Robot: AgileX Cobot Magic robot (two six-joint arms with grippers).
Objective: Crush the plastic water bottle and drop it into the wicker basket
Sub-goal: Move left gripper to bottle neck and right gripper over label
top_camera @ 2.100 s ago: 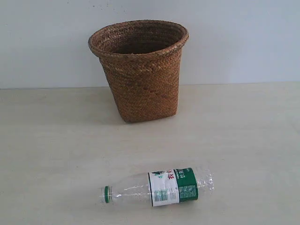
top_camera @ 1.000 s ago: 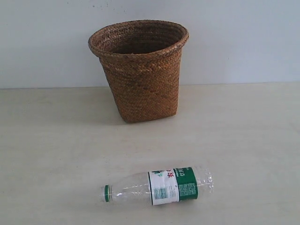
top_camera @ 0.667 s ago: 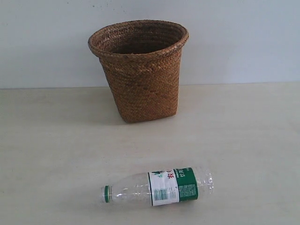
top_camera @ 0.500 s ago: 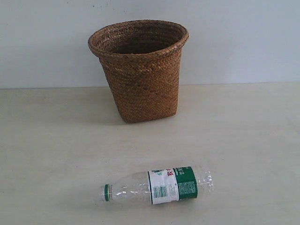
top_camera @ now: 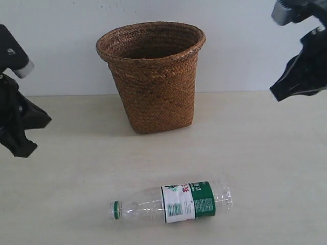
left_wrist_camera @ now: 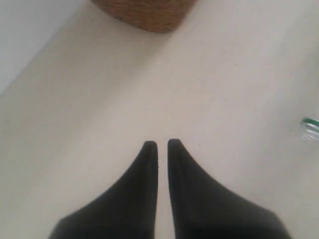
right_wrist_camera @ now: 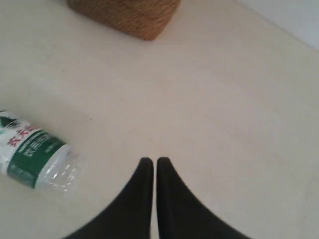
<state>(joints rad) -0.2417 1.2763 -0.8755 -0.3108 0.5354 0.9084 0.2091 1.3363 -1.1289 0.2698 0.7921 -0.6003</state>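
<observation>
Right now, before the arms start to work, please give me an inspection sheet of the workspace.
Surface: pale, smooth table.
Job's things: plastic water bottle lies on its side, cap off, not crushed, nearer the camera than the wicker basket and apart from it; the basket stands upright, its inside mostly hidden.
Clutter: nothing seen.
Grippers: left claw and right claw both shut, holding nothing, above the table, away from the bottle.
Cables: nothing seen.
Surroundings: plain light wall behind the basket.
</observation>
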